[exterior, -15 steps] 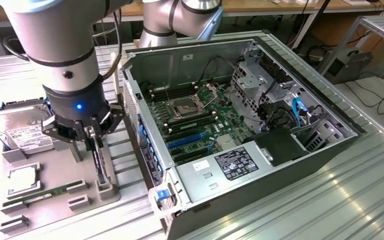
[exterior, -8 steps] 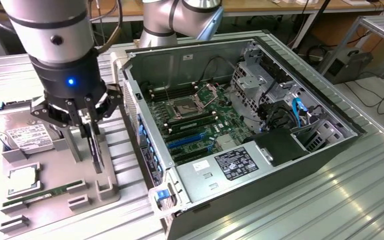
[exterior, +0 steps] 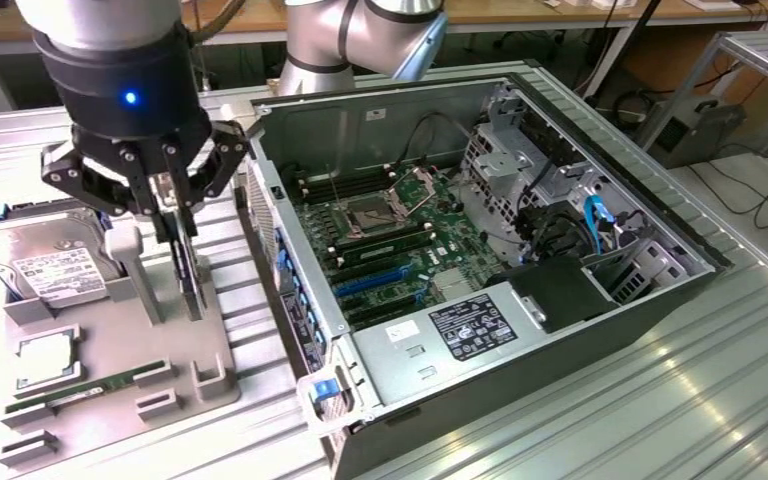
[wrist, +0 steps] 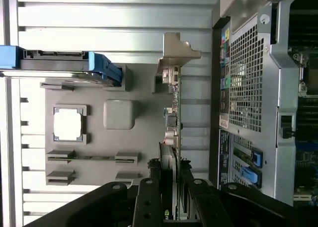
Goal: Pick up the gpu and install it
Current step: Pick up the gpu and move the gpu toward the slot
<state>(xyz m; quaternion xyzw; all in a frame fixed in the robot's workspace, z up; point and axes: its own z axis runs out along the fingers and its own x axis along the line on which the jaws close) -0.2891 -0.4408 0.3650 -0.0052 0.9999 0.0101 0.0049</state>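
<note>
An open computer case lay on its side on a ribbed metal counter, motherboard facing up. Beside it, toward the exterior view's left, a grey tray carried spare parts: a hard drive and a memory stick.

The gpu hung on edge in the gripper, already lifted clear of the tray's holder. The gripper hung straight above it, and its fingers appeared clamped on the two faces of the card. In the wrist view the gpu ran edge-on away from the gripper, with its silver bracket at the far end.

The risks, as a judgement:
- The grip seemed to sit toward the end away from the bracket, so the heavier free end could sag or swing now that the card had left the holder.
- A thin, smooth card held only by its faces could slip.
- A tilted card might foul the case wall just beside the tray.
- The hard drive stood near the gripper's other side, leaving little room for sideways drift.
</note>
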